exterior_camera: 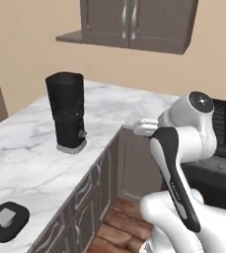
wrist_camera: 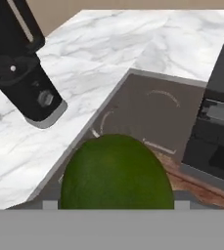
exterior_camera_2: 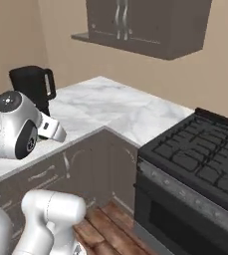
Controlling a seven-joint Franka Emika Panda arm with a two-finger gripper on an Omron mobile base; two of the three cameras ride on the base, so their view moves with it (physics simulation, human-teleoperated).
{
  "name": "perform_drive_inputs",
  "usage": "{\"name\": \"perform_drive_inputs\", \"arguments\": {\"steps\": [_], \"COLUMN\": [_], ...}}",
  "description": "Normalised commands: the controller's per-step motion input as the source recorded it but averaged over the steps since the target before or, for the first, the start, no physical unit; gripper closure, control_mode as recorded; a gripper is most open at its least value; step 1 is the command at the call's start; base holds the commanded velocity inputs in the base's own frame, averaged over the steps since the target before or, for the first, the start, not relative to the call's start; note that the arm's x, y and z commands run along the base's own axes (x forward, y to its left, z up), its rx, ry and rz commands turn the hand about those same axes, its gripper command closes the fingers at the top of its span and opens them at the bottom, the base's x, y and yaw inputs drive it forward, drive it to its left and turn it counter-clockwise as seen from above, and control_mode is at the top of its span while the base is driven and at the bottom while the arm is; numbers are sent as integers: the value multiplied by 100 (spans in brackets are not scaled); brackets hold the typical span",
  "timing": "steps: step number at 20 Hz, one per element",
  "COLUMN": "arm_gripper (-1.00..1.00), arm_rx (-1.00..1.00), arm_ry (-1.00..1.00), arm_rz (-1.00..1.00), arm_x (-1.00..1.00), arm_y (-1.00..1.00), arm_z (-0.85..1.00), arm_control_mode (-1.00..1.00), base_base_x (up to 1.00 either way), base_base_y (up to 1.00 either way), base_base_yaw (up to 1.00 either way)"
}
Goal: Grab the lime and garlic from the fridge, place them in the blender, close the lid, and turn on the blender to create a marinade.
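A dark-green lime [wrist_camera: 116,171] fills the bottom middle of the hand view, and my gripper [wrist_camera: 116,205] is shut on it. The hand [exterior_camera: 143,127] hangs over the gap in front of the counter corner, to the right of the blender. The black blender [exterior_camera: 67,111] stands upright on the marble counter [exterior_camera: 30,153] with no lid on its jug. Its handle shows in the right base view [exterior_camera_2: 31,84], and its base and knob in the hand view [wrist_camera: 28,73]. The black lid [exterior_camera: 6,221] with a grey cap lies flat near the counter's front left. The fridge and garlic are out of view.
A black stove [exterior_camera_2: 200,149] stands right of the counter corner. Grey lower cabinet doors [exterior_camera: 129,163] face a wooden floor [exterior_camera: 117,227] below the hand. Upper cabinets [exterior_camera: 134,22] hang on the back wall above the counter.
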Motion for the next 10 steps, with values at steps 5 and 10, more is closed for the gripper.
{"name": "perform_drive_inputs", "arguments": {"steps": [5, 10], "arm_gripper": [100, 100], "arm_rx": [0, 0], "arm_ry": [0, 0], "arm_rz": [0, 0], "arm_x": [0, 0], "arm_y": [0, 0], "arm_z": [0, 0], "arm_control_mode": [100, 100], "base_base_x": [52, 44], "base_base_y": [-18, -30], "base_base_yaw": [86, 85]}}
